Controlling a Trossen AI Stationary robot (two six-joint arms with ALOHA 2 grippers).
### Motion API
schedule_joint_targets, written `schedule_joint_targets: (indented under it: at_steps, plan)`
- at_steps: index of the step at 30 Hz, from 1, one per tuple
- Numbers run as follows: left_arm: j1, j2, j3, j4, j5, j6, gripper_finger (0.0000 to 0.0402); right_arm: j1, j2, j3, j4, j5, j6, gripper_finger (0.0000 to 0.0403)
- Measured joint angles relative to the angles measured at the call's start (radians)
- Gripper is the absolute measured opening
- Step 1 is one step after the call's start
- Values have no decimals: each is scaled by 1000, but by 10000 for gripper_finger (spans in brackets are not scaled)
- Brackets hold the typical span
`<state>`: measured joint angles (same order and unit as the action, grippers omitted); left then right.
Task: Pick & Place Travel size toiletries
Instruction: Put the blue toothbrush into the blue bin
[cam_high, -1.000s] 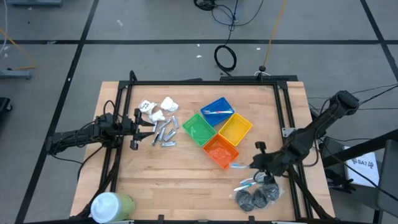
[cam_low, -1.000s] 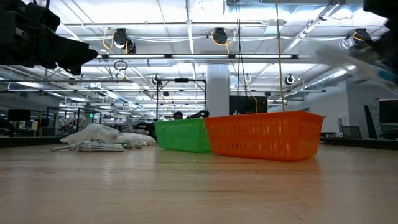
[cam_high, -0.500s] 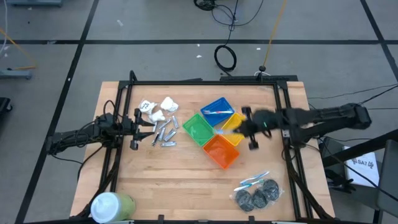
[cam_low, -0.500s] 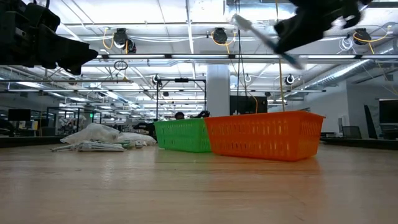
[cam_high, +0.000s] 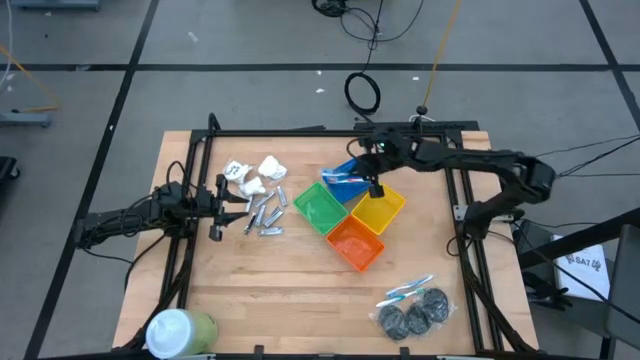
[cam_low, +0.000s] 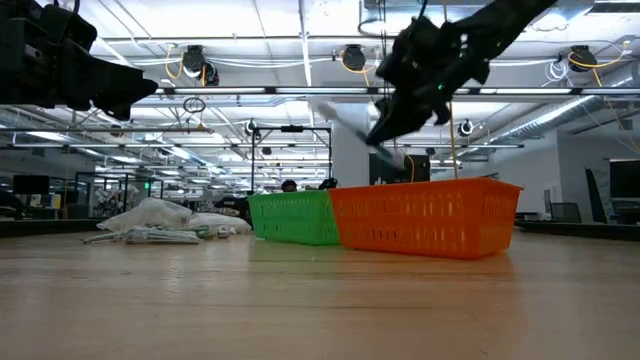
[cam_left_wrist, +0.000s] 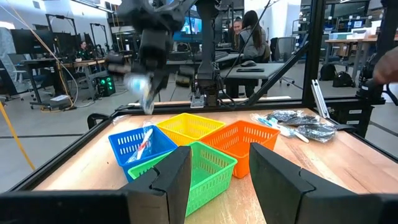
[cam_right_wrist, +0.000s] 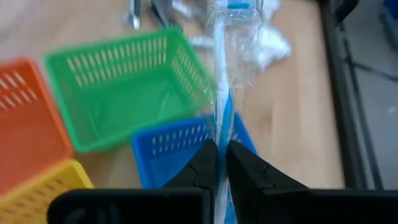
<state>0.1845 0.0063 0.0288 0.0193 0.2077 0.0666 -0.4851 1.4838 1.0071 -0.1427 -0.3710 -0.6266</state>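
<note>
Blue bin sits under the right gripper, pinched shut on a blue-and-white stick; best lowered before release. Left gripper waits, half-open, empty.

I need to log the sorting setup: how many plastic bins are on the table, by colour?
Blue bin: 1
Green bin: 1
Yellow bin: 1
Orange bin: 1
Total: 4
</note>
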Motion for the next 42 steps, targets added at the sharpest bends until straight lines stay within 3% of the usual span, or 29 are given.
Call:
schedule_joint_targets:
  at_steps: [9, 19, 25, 34, 42]
  plan:
    - [0, 0, 0, 0, 0, 0, 159, -33, 112, 0, 19, 2, -96, 14]
    - [0, 0, 0, 0, 0, 0, 159, -53, 177, 0, 36, 29, -94, 14]
    - [0, 0, 0, 0, 0, 0, 159, -51, 185, 0, 41, 164, -93, 25]
    - [0, 0, 0, 0, 0, 0, 159, -50, 181, -5, 39, 162, -43, 20]
    - [0, 0, 0, 0, 0, 0, 159, -50, 181, -42, 41, 161, -38, 47]
